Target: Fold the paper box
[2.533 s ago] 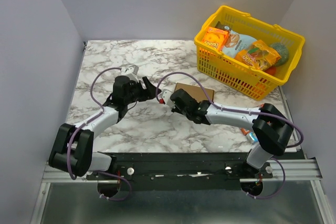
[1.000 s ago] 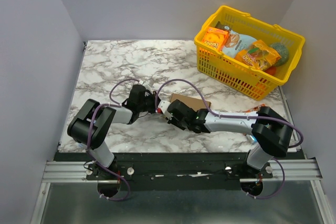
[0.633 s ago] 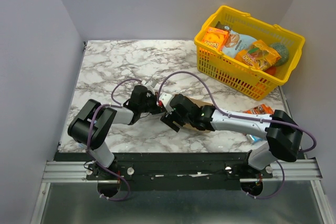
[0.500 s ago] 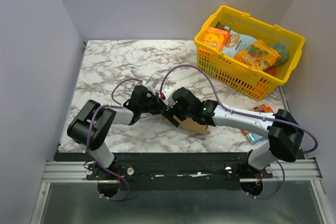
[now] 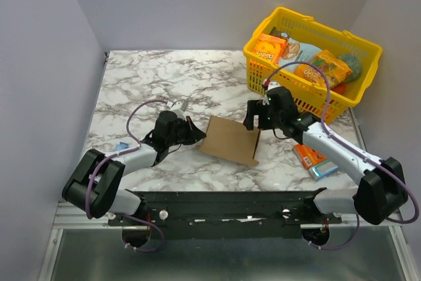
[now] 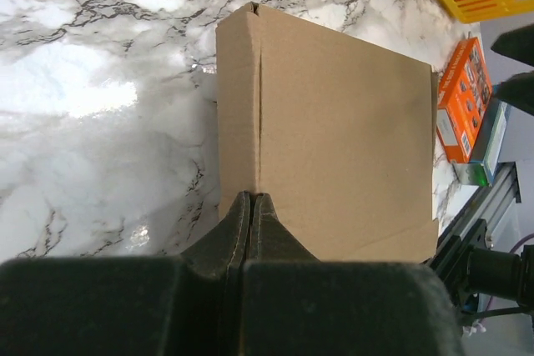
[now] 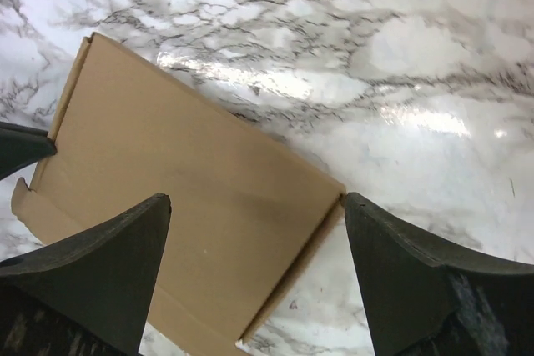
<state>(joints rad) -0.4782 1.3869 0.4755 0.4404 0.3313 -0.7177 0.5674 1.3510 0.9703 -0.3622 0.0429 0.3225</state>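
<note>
We see the paper box point(image 5: 229, 140) lying flat on the marble table point(image 5: 151, 77), near its front edge and roughly midway between the two arms, a plain brown sheet with a crease running close to its left side. In the left wrist view the box point(image 6: 334, 131) fills the middle of the picture, with a small notch at the far end of that crease. The left end effector point(image 5: 195, 135) sits at the box's left edge, and from its own camera we see its fingers point(image 6: 251, 203) pressed together on that edge, with no cardboard between them. The right end effector point(image 5: 254, 122) hangs above the box's far right corner, and in the right wrist view it point(image 7: 256, 202) stands wide open with nothing between its fingers; the box point(image 7: 192, 198) lies below it, apart from them. At the left margin of that view a dark fingertip of the left end effector meets the cardboard edge. To the right of the box, apart from it, an orange snack box point(image 5: 309, 156) lies on the table. Farther back at the right stands a yellow basket point(image 5: 309, 106) filled with snack packs point(image 5: 322, 67). A small blue item point(image 5: 120, 146) lies by the left arm.
</note>
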